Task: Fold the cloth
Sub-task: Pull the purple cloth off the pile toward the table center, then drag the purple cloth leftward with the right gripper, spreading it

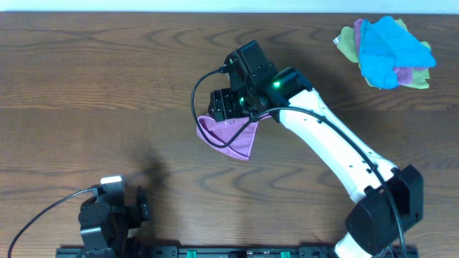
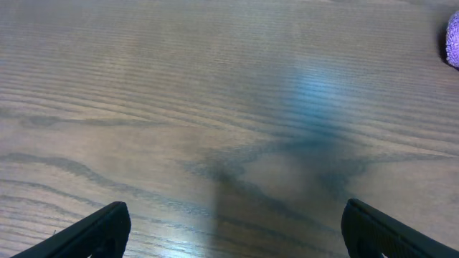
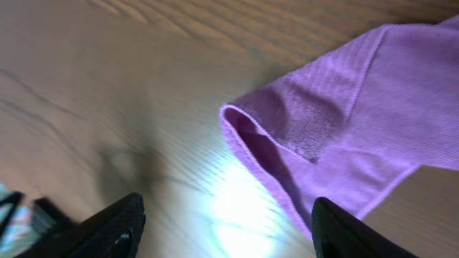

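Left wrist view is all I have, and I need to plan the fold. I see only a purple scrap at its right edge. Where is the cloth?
Observer: The cloth lies near the middle of the table, one edge doubled over.
Operator: Is anything gripping it?
Observer: No. The right gripper is open and empty, with the cloth's doubled edge just ahead of it.
Operator: Anything else out there?
Observer: A pile of cloths, blue on top, sits at the far right corner.
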`<move>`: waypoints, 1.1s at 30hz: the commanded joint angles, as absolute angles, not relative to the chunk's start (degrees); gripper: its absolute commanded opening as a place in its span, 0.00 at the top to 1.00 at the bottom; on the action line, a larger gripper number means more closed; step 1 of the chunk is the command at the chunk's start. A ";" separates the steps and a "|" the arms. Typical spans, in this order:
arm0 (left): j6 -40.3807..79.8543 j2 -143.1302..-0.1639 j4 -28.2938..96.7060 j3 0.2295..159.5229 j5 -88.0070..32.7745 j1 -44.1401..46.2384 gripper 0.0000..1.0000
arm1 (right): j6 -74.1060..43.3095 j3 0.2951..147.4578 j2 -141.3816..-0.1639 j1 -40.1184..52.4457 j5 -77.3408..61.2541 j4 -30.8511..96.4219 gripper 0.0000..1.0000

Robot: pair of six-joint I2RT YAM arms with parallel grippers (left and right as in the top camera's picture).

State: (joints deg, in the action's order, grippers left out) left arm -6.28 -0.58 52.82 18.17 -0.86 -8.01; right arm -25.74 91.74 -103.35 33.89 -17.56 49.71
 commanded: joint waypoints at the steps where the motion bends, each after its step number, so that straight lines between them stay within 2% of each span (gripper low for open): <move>1: -7.53 -0.21 54.13 16.12 0.40 -7.79 0.05 | -30.85 88.12 -103.44 31.29 -25.21 47.18 0.23; 6: -7.51 -0.21 54.13 16.12 0.40 -7.79 0.05 | -34.15 77.60 -103.46 28.27 -31.64 34.52 0.20; 14: -7.53 -0.21 54.13 16.12 0.40 -7.79 0.05 | -45.91 67.05 -104.64 27.46 -32.60 14.46 0.21; 29: -7.53 -0.21 54.13 16.12 0.40 -7.79 0.05 | -48.47 66.61 -110.45 27.81 -29.39 14.37 0.23; 33: -7.53 -0.21 54.13 16.12 0.40 -7.79 0.05 | -48.47 66.61 -110.56 27.83 -28.29 13.96 0.29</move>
